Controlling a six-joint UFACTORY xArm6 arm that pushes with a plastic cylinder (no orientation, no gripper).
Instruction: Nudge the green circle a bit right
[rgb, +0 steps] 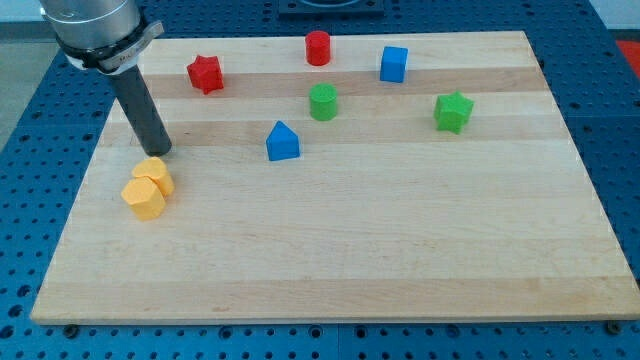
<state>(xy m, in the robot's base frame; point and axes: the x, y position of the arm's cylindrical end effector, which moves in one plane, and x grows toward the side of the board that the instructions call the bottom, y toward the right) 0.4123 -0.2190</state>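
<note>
The green circle (323, 101) sits near the view's top, about in the middle of the wooden board (400, 260). It stands alone, not touching anything. Just below it and a little to the view's left is the blue block (283, 141) with a pointy roof shape. Up and to the view's right is the blue cube (394, 64). The red cylinder (318, 47) is right above the green circle. The green star (453, 111) is farther to the view's right, and the red star (205, 73) is off to the view's left.

My tip (159, 152) is far away, at the view's left side. It has no jaws, so it cannot open or hold anything; it only pushes. It rests just above the two yellow blocks (147, 187), very near them.

Here is what may go wrong, I think. To push the circle right, my tip must get to its left side first. On the way it may bump the yellow blocks, the red star or the pointy blue block. If it hits the circle off-centre, the circle may roll up or down instead. A push that is too hard may send it toward the green star.
</note>
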